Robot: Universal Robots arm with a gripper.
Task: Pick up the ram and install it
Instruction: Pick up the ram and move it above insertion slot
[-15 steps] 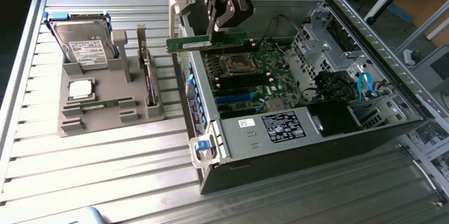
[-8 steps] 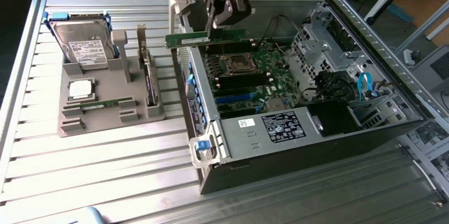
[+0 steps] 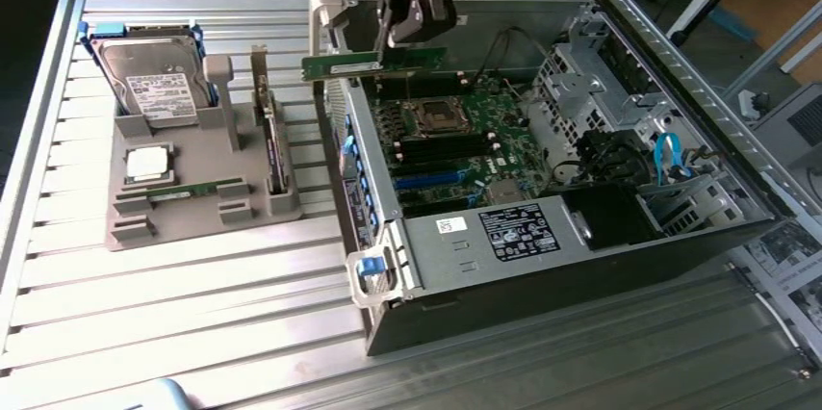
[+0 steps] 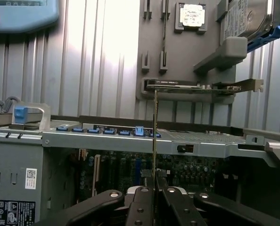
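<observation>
- The ram (image 3: 346, 66) is held in the air, lengthwise and level, over the top corner of the open computer case (image 3: 385, 266). One end reaches out past the case wall toward the exterior view's left.
- In the wrist view the ram (image 4: 155, 132) is seen edge-on as a thin strip rising from between the fingers.
- The pincer (image 3: 411, 33) is closed narrowly on the ram, gripped near its middle.
- Inside the case, the motherboard (image 3: 469, 131) is seen below the ram, clear of it.
- A grey holder (image 3: 192, 222) is set on the desk (image 3: 192, 314) beside the case. A hard drive (image 3: 154, 83), a square silver CPU chip (image 3: 148, 165) and a dark expansion card (image 3: 272, 140) are kept in it.
- The arm is lowered from above, with the pincer (image 4: 155, 181) pointed down.
</observation>
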